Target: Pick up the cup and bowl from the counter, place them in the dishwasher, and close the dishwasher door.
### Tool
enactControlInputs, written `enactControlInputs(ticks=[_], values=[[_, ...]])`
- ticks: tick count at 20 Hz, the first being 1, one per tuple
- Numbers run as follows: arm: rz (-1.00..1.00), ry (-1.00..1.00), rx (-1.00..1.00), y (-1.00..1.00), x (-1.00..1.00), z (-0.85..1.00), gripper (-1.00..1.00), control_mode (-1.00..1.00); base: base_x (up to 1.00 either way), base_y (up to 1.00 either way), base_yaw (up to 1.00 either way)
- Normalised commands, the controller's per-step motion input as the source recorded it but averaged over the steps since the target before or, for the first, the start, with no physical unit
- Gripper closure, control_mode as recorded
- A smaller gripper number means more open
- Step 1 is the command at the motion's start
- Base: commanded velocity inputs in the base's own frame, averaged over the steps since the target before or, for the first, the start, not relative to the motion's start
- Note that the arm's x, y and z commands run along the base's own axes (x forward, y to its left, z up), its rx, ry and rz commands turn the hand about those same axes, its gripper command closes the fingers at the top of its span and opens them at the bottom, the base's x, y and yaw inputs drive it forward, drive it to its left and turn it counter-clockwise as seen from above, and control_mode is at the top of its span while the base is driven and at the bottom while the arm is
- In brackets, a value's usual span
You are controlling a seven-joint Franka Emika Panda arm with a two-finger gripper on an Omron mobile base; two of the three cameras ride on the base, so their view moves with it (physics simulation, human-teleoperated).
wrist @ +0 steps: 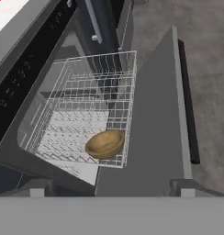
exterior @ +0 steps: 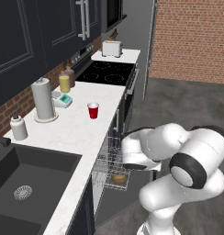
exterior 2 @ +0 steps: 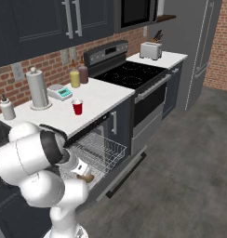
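The gripper's jaws stand wide apart, holding nothing, above the pulled-out white wire rack [wrist: 81,114] of the dishwasher [exterior 2: 103,139]. The tan wooden bowl [wrist: 104,144] lies in the rack's near corner, tilted against the wire side; the left base view shows it [exterior: 119,178] under the white arm. The dishwasher door [wrist: 155,119] lies folded down flat beside the rack. Farther back, the red cup [exterior: 93,110] stands upright on the white counter [exterior: 81,133], well apart from the paper-towel roll [exterior: 43,99] and the yellow bottle [exterior: 64,82]. Beyond is the black stove [exterior: 107,71], then the toaster [exterior: 111,47].
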Motion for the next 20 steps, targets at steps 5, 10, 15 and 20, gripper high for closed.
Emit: enactControlInputs(ticks=[5,10,15,20], values=[[0.0,0.0,0.06,-0.15,-0.07,1.0,-1.0,-1.0,0.0,0.0,0.0],[0.0,0.0,0.04,-0.14,-0.01,1.0,-1.0,-1.0,0.0,0.0,0.0],[0.0,0.02,0.04,-0.24,-0.01,1.0,-1.0,-1.0,0.0,0.0,0.0],[0.0,0.07,0.05,-0.25,0.0,1.0,-1.0,-1.0,0.0,0.0,0.0]])
